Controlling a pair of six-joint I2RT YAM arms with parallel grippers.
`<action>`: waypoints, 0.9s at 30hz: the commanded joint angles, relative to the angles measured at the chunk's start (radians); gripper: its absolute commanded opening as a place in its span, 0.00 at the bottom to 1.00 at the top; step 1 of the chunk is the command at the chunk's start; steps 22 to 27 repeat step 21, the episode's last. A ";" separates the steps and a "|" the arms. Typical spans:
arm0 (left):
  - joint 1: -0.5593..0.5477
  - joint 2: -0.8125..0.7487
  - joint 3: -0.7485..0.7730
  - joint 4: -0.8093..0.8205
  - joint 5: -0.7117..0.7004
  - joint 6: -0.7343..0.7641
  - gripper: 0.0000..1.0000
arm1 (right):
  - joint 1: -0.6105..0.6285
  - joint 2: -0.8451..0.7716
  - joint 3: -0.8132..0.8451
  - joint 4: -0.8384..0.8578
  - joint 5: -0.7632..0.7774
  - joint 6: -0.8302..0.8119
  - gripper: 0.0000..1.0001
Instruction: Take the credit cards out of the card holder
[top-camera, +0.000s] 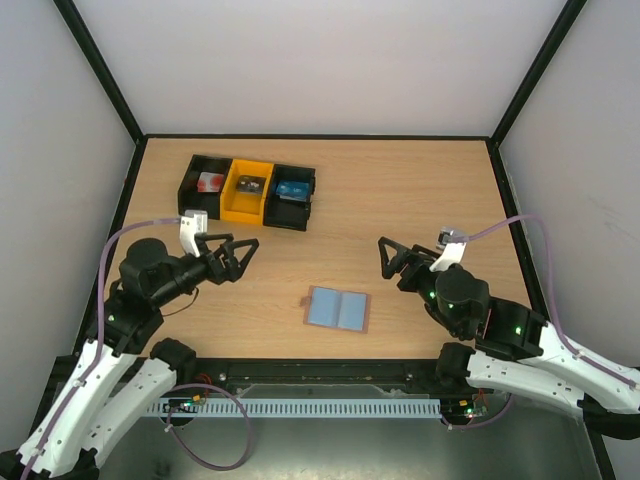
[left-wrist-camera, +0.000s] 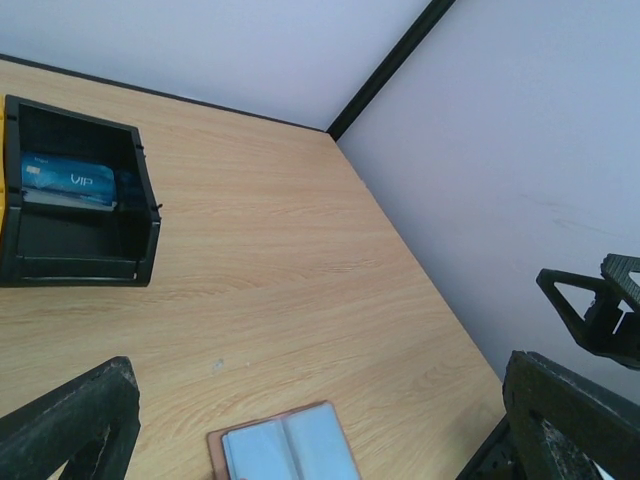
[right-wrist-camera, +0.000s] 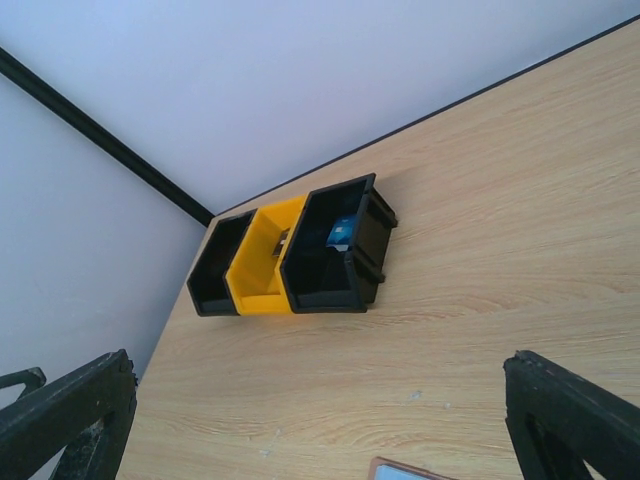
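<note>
Wallet open, arms waiting: the holder (top-camera: 337, 309) lies spread flat on the table (top-camera: 430, 190), pale blue inside facing up. It sits between the left gripper (top-camera: 243, 252) and the right gripper (top-camera: 388, 258), slightly nearer the arms' bases than either. Both grippers hang released, jaws wide, holding nothing and apart from it. No cards can be made out in its two pockets; any inside sit tucked flush. The holder looks light, soft and apt to slide on the smooth wood, so one gripper would likely pin a panel or the brown rim while the other pinches a card's exposed edge. Cards should be thin, stiff and slippery. Bins (top-camera: 250, 190) stand beyond the left gripper.
</note>
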 joint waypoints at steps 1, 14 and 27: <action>-0.001 -0.030 -0.032 -0.014 0.026 -0.024 1.00 | 0.003 -0.016 -0.004 -0.052 0.052 0.001 0.98; -0.001 -0.053 -0.124 0.040 0.025 -0.073 1.00 | 0.003 -0.026 -0.033 -0.047 0.056 0.005 0.98; -0.001 -0.040 -0.110 0.027 -0.009 -0.046 1.00 | 0.003 -0.035 -0.057 -0.045 0.051 0.022 0.98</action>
